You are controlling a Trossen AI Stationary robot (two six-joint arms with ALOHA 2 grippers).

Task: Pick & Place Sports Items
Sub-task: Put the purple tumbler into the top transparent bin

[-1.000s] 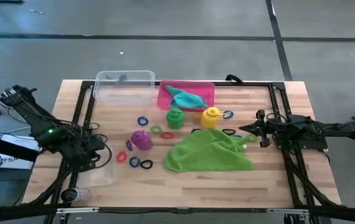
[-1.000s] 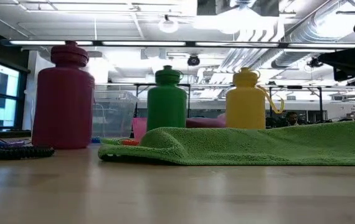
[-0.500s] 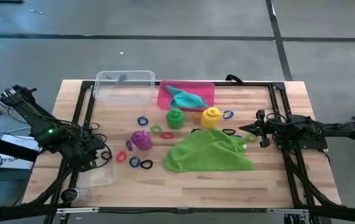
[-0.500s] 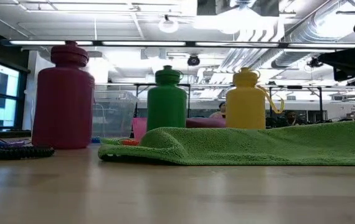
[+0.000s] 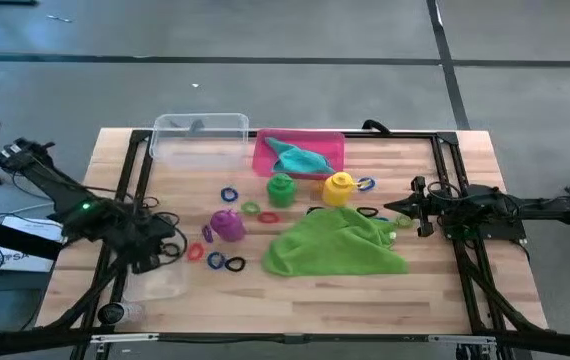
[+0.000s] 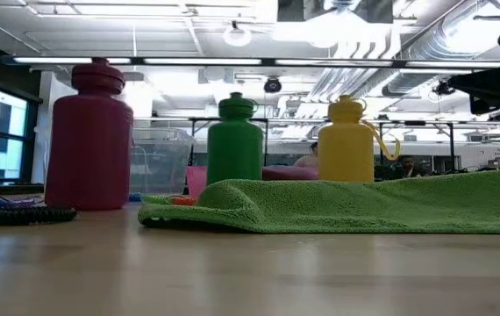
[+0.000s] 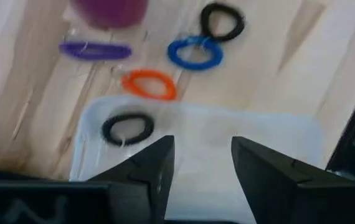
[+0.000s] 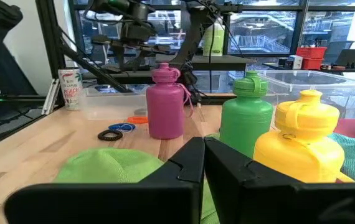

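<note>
Shifted slightly toward the rings, the left gripper (image 7: pixel 199 165), jaws partly open and empty, hovers over a clear tub (image 7: pixel 277 155) holding a black ring (image 7: pixel 127 129); descending carelessly could knock the tub.

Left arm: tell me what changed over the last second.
The left gripper has shifted slightly toward the table's middle, over the clear tub at the near left; its fingers now stand apart with nothing between them. A black ring lies in the tub. The right gripper, bottles, cloths and other rings stayed put.
</note>
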